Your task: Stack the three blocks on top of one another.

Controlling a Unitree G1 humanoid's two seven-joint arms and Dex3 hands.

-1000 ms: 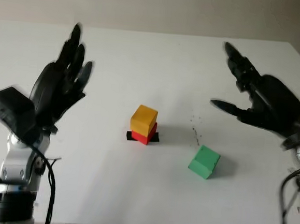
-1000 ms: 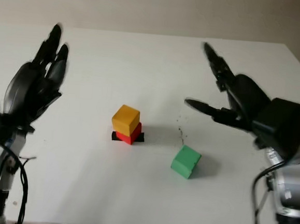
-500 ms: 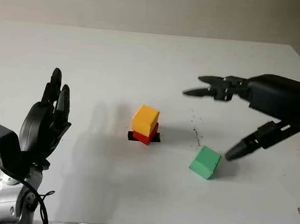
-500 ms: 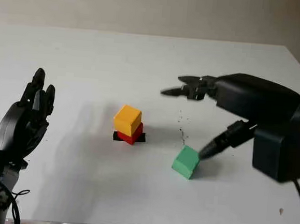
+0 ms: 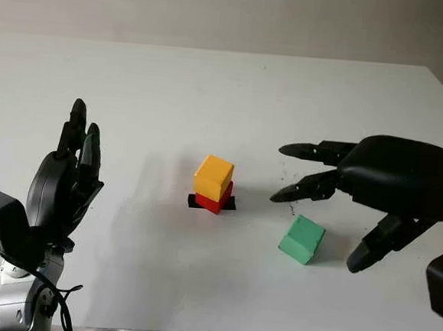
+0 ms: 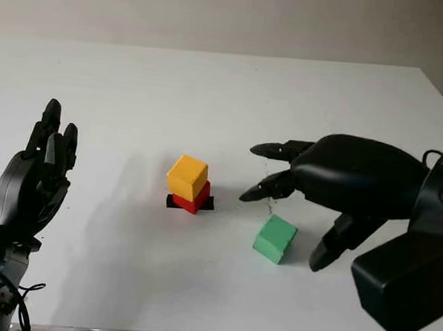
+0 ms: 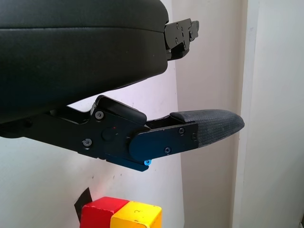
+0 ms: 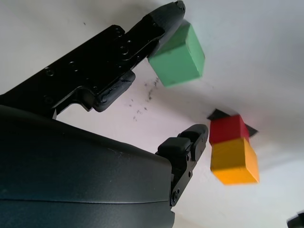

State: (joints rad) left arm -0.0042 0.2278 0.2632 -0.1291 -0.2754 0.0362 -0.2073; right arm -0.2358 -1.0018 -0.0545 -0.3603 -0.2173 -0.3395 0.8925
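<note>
A yellow block [image 5: 213, 177] sits on a red block [image 5: 217, 200], which stands on a black patch in the middle of the white table [image 5: 211, 96]. The green block [image 5: 302, 239] lies by itself to the right of that stack, turned a little. My right hand [image 5: 333, 213] hovers open over the green block, two fingers reaching past it toward the stack and the thumb [image 5: 376, 243] on its right side, touching nothing. In the right wrist view the green block [image 8: 178, 53] lies beside one fingertip. My left hand [image 5: 67, 176] is open and raised at the left, well away from the blocks.
The table's front edge runs just below the hands. A few dark specks [image 5: 288, 194] mark the surface between the stack and the green block. A pale wall rises behind the table's far edge.
My right hand has swung in and come down over the green block, its thumb dropping to the block's right. My left hand has lowered and drawn back to the left. The blocks have not moved.
</note>
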